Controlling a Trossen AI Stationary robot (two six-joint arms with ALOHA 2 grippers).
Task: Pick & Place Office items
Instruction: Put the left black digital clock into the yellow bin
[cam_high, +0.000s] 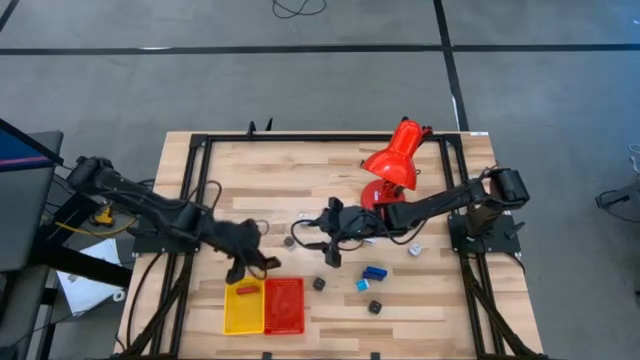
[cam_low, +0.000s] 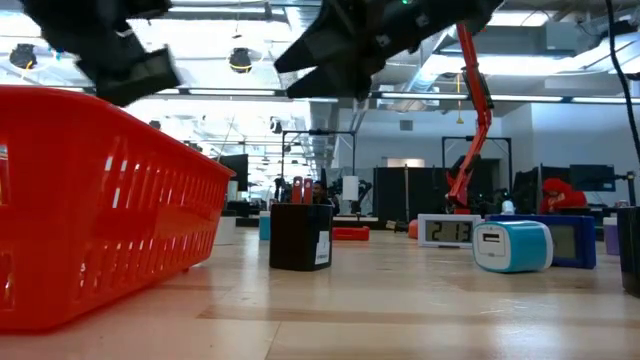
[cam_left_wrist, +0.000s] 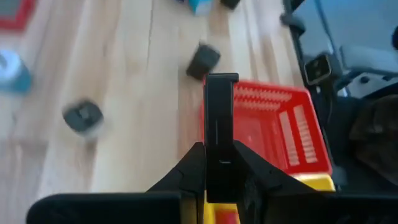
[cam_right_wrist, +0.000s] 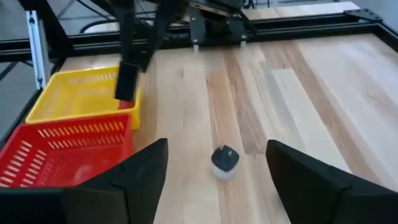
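Judging by how the pieces lie, the sorting is only begun; one small red piece (cam_high: 246, 290) lies in the flat yellow plastic tray (cam_high: 243, 315), the slatted red plastic tray (cam_high: 284, 306) beside it looks empty from above, and most office items are on the bare wooden table (cam_high: 260, 180). The left gripper (cam_high: 252, 268) hangs by the yellow tray's far edge with its jaws closed on a slim black stick-shaped item (cam_left_wrist: 219, 134), which juts forward toward the red tray; placing it seems the step in hand. The right gripper (cam_right_wrist: 214, 165) hovers mid-table with jaws spread wide and empty, and a small round silver-white piece with a dark cap (cam_right_wrist: 224, 160) stands on the wood between its fingers, apparently next to be taken. Left to move: two small black cubes (cam_high: 319, 284), a blue block (cam_high: 374, 272), a pale blue piece (cam_high: 362, 286), a white piece (cam_high: 414, 251). The large red desk lamp (cam_high: 394, 160) stands behind the right arm.
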